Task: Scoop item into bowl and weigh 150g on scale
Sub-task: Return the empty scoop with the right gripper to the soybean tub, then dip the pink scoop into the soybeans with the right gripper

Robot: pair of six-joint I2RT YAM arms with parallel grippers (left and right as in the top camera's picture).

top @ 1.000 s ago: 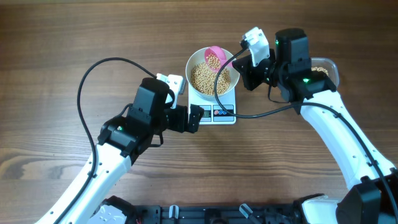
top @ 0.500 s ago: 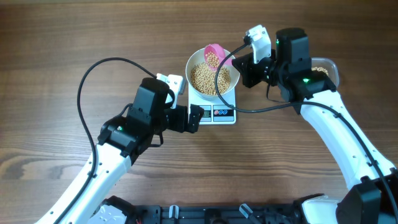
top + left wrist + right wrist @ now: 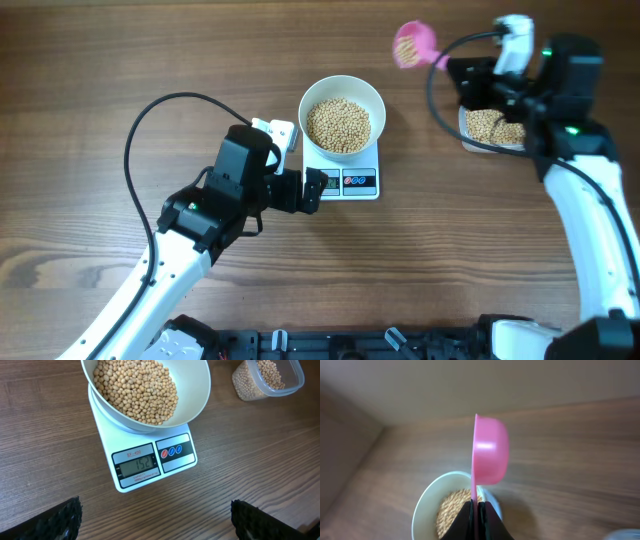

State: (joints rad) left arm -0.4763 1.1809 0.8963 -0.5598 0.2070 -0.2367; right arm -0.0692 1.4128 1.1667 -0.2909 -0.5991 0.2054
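Right hand [image 3: 447, 62] is clamping the pink scoop [image 3: 412, 43] at upper right; left hand [image 3: 155, 520] is gaping empty. Scale [image 3: 150, 462] is reading just over target (another scoopful would overshoot).

The scale [image 3: 150, 455] shows 152 on its grey display, under a small red label reading roughly SF-400.

The overhead camera is looking straight down, taking in the whole table [image 3: 90, 60]. The left wrist camera is peering closely toward twelve o'clock at the scale [image 3: 145, 462] and bowl [image 3: 192, 392]. The right wrist camera is catching that bowl [image 3: 427, 510] at six o'clock.
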